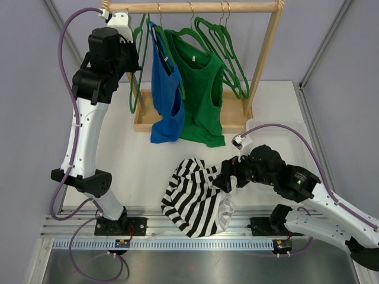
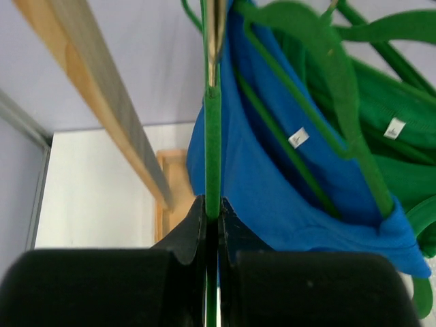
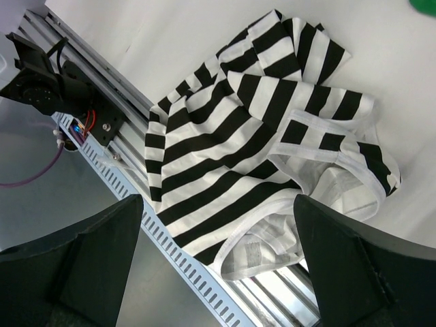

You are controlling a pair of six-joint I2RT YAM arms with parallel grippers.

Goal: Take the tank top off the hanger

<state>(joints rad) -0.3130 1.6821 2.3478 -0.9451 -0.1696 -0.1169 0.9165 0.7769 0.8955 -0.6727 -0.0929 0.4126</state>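
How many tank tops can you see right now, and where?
3. The blue tank top and green tank top hang side by side on the rack; the striped tank top lies crumpled on the table, near its front edge. Another could hide behind them.

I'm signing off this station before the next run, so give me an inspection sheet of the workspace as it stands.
Surface: white table, no stains seen.
Job's things: blue tank top and green tank top hang on the wooden rack; striped tank top lies crumpled at the near edge, off any hanger.
Clutter: translucent bin at the right; spare hangers on the rack.
Grippers: left gripper shut on a green hanger beside the blue top; right gripper open over the striped top.
Cables: purple cables run along both arms.
Surroundings: plain grey walls; metal rail at the near edge.
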